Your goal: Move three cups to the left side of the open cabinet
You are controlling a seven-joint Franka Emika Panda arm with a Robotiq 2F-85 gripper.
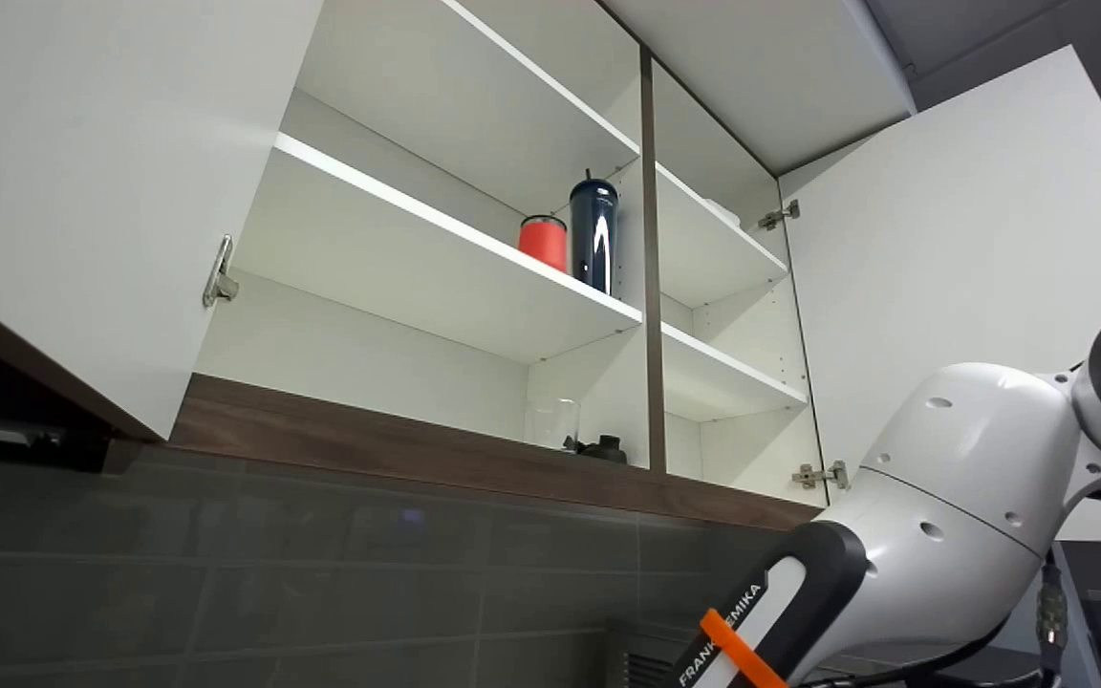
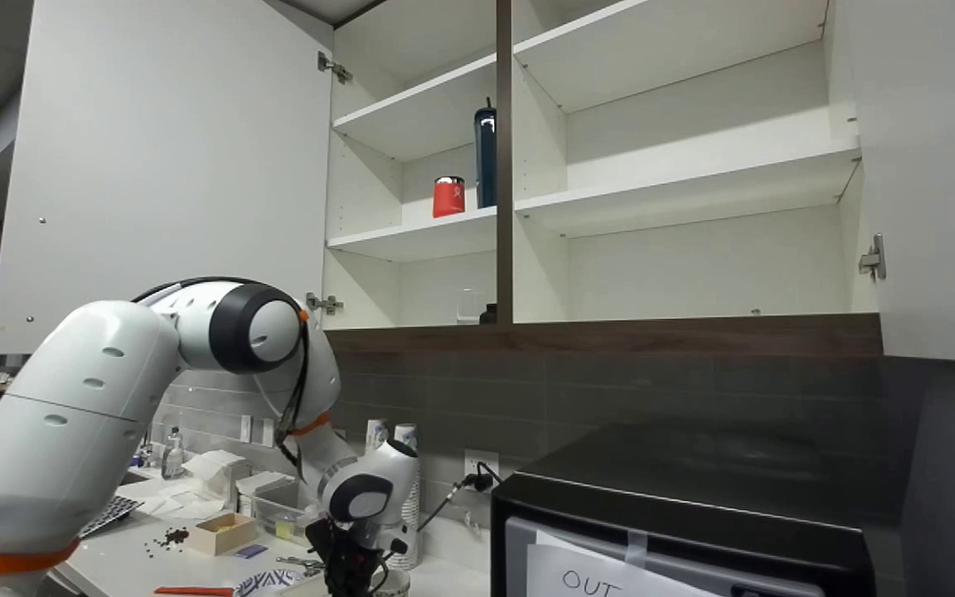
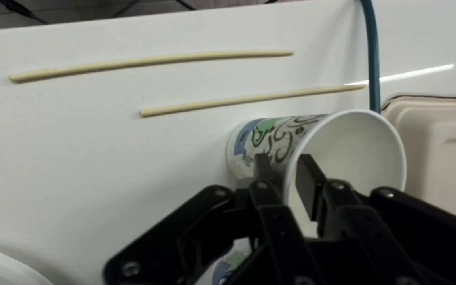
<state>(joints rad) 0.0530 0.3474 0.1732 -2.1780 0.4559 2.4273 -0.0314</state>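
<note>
A white paper cup with printed swirls (image 3: 275,134) stands on the white counter in the wrist view. My gripper (image 3: 285,168) straddles its rim, one finger inside and one outside, with a gap between the fingers. Part of a second printed cup (image 3: 230,261) shows below, mostly hidden by my gripper. In an exterior view my gripper (image 2: 351,568) is low over the counter beside a cup (image 2: 395,584). The open cabinet (image 1: 398,425) hangs above, and also shows in an exterior view (image 2: 693,336). It holds a red tumbler (image 2: 448,197), a dark blue tall tumbler (image 1: 593,234) and a clear glass (image 1: 552,423).
Two chopsticks (image 3: 152,60), a teal tube (image 3: 371,55) and a beige container (image 3: 441,138) lie near the cup. Tall paper cup stacks (image 2: 408,497) stand behind the gripper. A black microwave (image 2: 685,506) is beside it. Cabinet doors (image 1: 971,258) swing outward.
</note>
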